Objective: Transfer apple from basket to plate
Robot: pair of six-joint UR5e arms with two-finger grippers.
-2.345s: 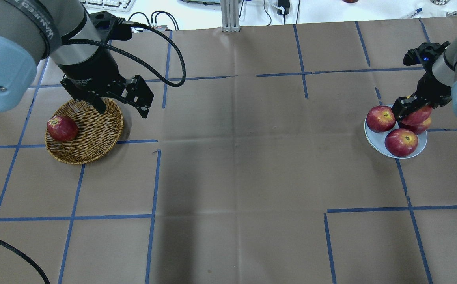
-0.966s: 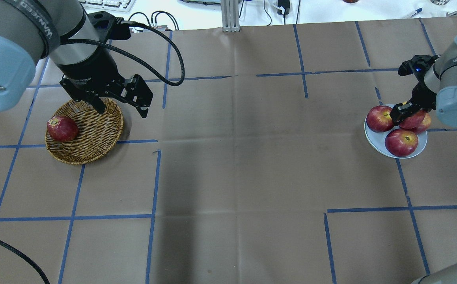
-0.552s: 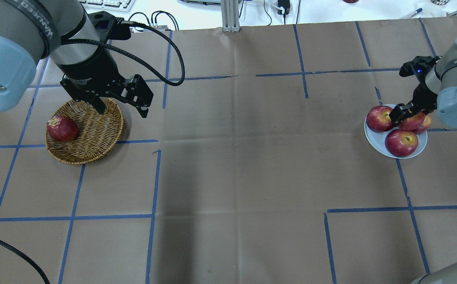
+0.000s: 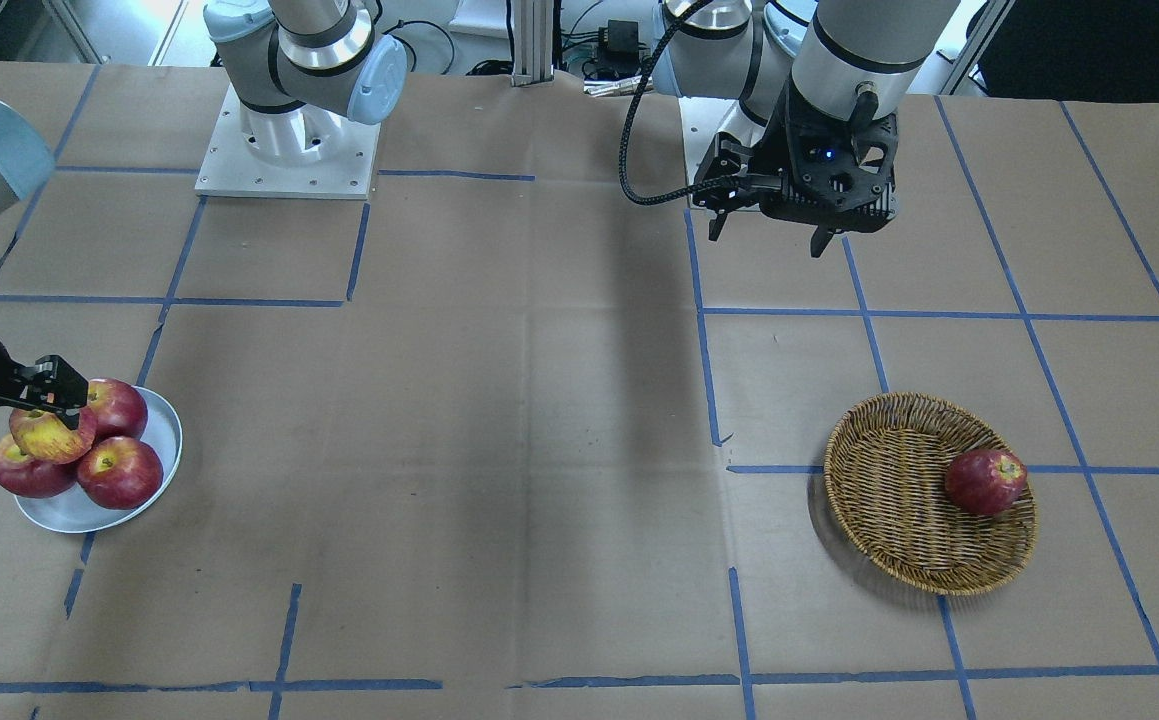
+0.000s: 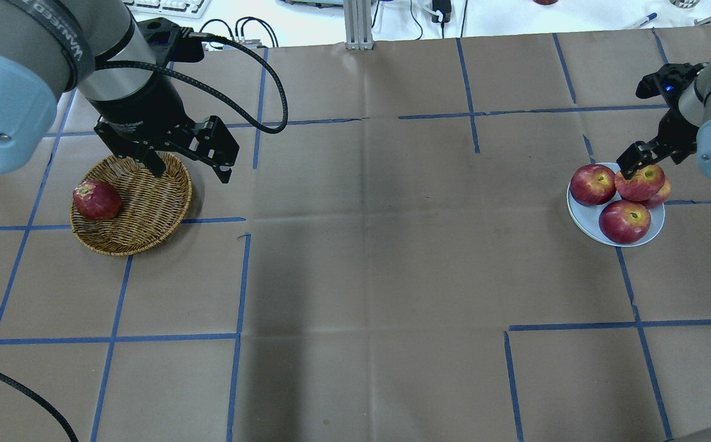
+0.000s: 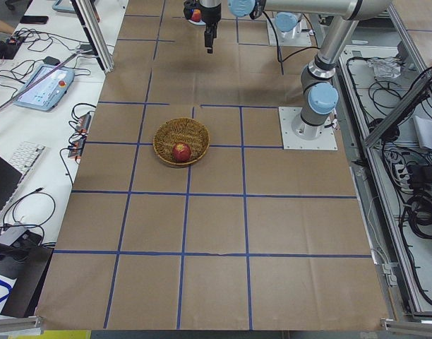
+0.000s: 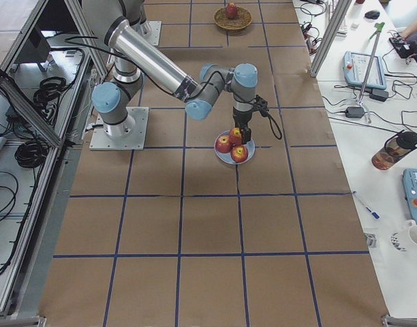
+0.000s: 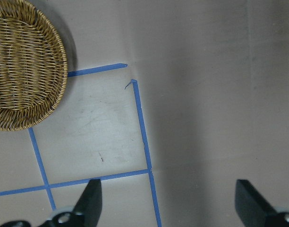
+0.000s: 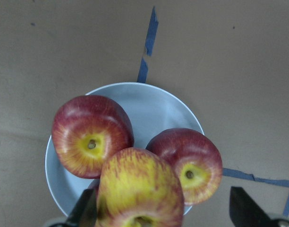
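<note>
The apple [image 5: 640, 183] rests atop other apples [image 5: 624, 222] on the plate [image 5: 581, 217] — just beneath the right pincer [image 5: 638, 161], spread wide, empty.

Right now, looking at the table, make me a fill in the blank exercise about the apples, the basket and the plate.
1. The basket holds exactly ___ dark red apple.
2. On the plate, the yellow-streaked apple lies ___ the redder apples.
3. The right gripper, over the plate, is ___.
4. The plate carries ___ apples in all.
Missing words: one; on top of; open; four.
</note>
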